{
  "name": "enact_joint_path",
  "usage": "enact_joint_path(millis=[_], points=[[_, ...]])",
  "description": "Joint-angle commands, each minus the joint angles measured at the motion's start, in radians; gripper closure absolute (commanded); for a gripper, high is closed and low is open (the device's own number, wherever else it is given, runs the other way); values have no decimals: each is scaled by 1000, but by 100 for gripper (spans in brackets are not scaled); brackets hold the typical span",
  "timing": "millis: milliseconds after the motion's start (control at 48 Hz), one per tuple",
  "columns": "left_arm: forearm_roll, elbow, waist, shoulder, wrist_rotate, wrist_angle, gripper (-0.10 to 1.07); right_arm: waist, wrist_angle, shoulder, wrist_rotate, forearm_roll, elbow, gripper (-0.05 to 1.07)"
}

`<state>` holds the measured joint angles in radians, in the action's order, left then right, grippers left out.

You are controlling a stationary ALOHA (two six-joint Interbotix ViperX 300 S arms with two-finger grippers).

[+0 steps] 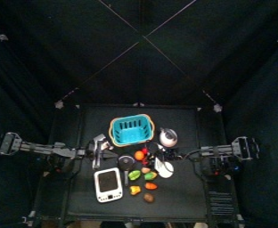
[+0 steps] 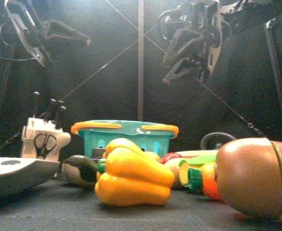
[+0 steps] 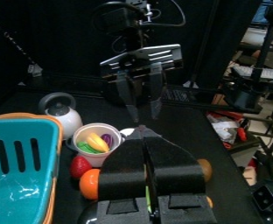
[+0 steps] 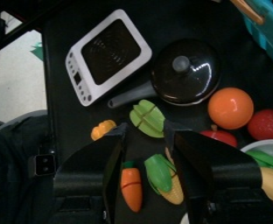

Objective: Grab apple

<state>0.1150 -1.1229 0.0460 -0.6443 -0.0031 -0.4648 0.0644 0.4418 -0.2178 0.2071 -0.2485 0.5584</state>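
The red apple (image 1: 141,155) lies just in front of the teal basket (image 1: 131,131) among the toy foods. It shows in the left wrist view (image 3: 78,165) beside the basket wall, and at the edge of the right wrist view (image 4: 269,124) next to an orange (image 4: 231,107). My left gripper (image 1: 102,153) hangs above the table left of the apple, jaws shut and empty. My right gripper (image 1: 167,160) hangs to the apple's right, jaws open and empty. Both are raised well above the things in the front view: the left gripper (image 2: 41,36) and the right gripper (image 2: 186,41).
A white toy induction cooker lies at the front left. A black pan (image 4: 185,70), a carrot (image 4: 130,185) and a green slice (image 4: 147,118) lie to the left and front of the right gripper. A yellow pepper (image 2: 134,176) and a brown potato (image 2: 258,176) lie near the front edge.
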Motion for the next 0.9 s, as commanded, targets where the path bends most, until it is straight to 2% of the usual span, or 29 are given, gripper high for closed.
enact_joint_path(millis=[0,208,396,667,875], points=[[0,12,2,-2,2,2,97,-2,81,9,78,124,-61,26],[-2,12,2,-3,2,3,97,-71,77,60,325,396,-55,26],[0,11,2,-6,0,3,97,-135,38,91,534,551,-25,26],[0,-2,2,-6,2,3,97,-187,25,190,739,686,-26,25],[0,-11,2,-6,2,3,97,-184,48,229,792,738,-38,21]])
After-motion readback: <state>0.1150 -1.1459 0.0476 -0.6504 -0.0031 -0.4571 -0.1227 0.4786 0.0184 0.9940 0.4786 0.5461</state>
